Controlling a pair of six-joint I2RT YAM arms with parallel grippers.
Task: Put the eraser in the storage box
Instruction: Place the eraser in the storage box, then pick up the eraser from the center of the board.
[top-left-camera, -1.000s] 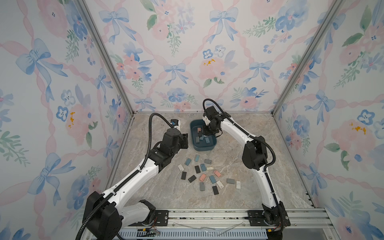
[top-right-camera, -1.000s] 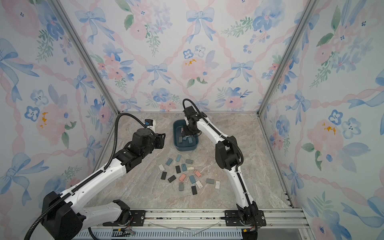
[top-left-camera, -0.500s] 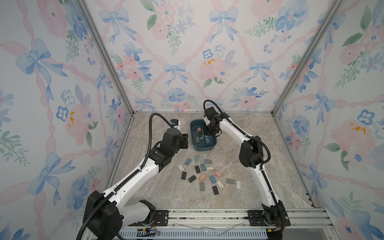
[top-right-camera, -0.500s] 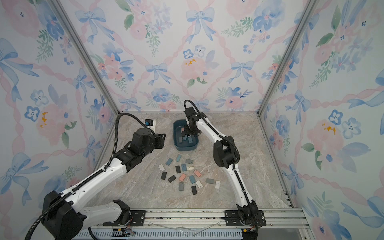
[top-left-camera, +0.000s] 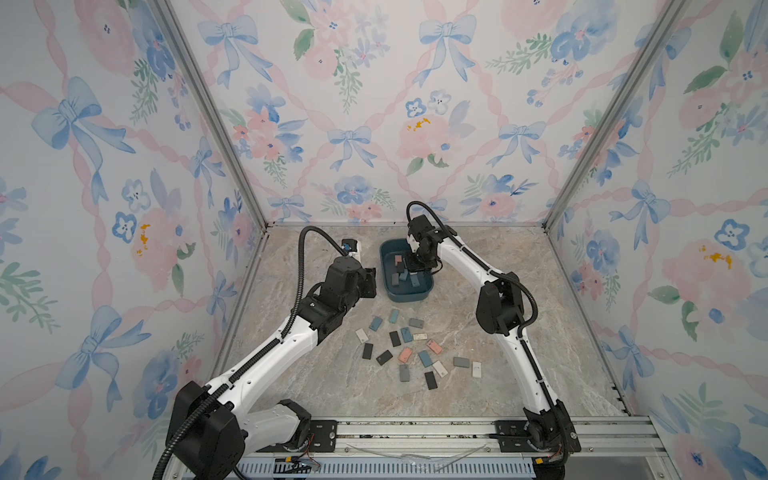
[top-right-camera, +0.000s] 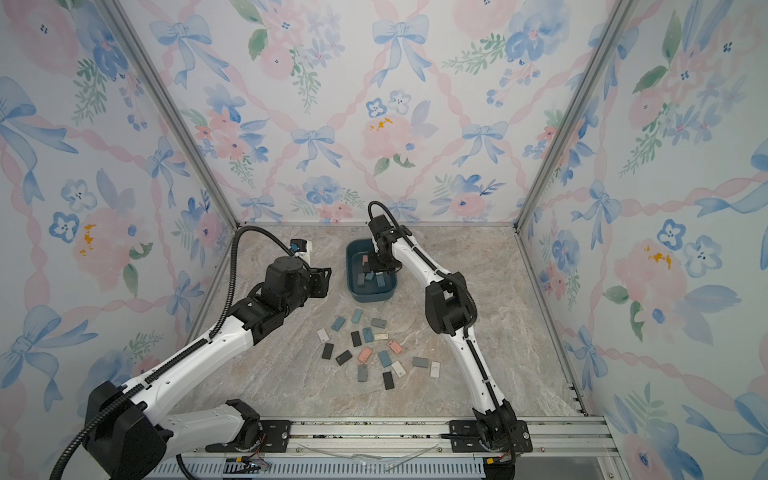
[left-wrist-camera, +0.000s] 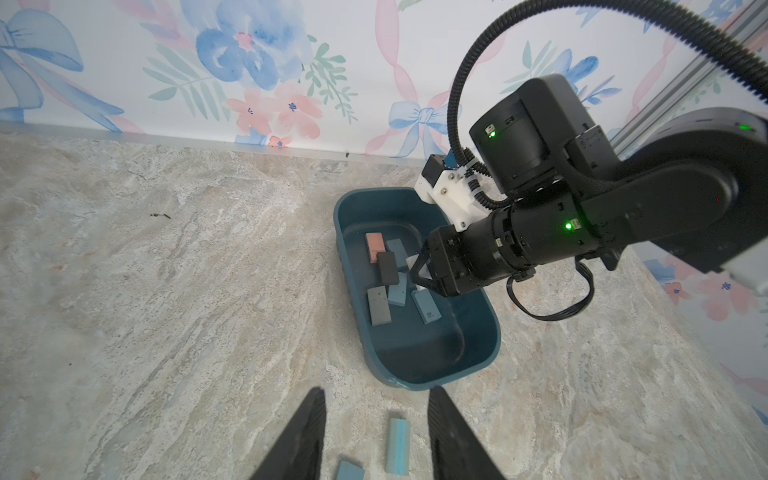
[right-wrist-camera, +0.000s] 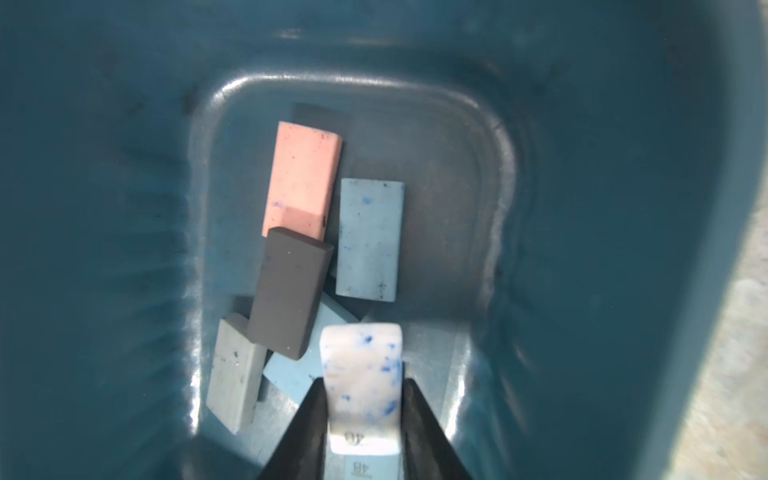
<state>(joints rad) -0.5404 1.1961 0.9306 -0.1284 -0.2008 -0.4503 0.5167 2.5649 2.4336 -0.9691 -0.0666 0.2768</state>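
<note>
Right gripper (right-wrist-camera: 363, 380), lowered inside the storage box (right-wrist-camera: 124, 208). As far as the wrist view shows, its two black jaws are clamped on the long sides of a white eraser (right-wrist-camera: 360, 357) flecked with blue. The held eraser juts forward from the jaws, clear of the box floor.

Directly beneath the jaws lies a blue eraser (right-wrist-camera: 361, 467). Just ahead, a second blue eraser (right-wrist-camera: 291, 376) lies under a dark grey eraser (right-wrist-camera: 289, 293), with a pale grey eraser (right-wrist-camera: 232, 374) alongside. Farther ahead lie a speckled light-blue eraser (right-wrist-camera: 369, 239) and a pink eraser (right-wrist-camera: 301, 178), towards the box's far wall.

Step in hand, by judgement: release. To do it well, part the jaws fully while the piece hangs low over the heap, so that it settles without bouncing over the low wall. Then withdraw straight upward, lest a jaw drag a neighbour out.

Beyond the box wall, well apart from the pincer, loose erasers (top-left-camera: 405, 355) lie scattered on the marble table (top-left-camera: 498, 374). The left gripper (left-wrist-camera: 376, 390) hovers near the box's outer wall, jaws apart and empty.

Legible writing: "4B" on the held eraser's near end, and "4B" again on the blue eraser beneath it. No brand name can be read.
</note>
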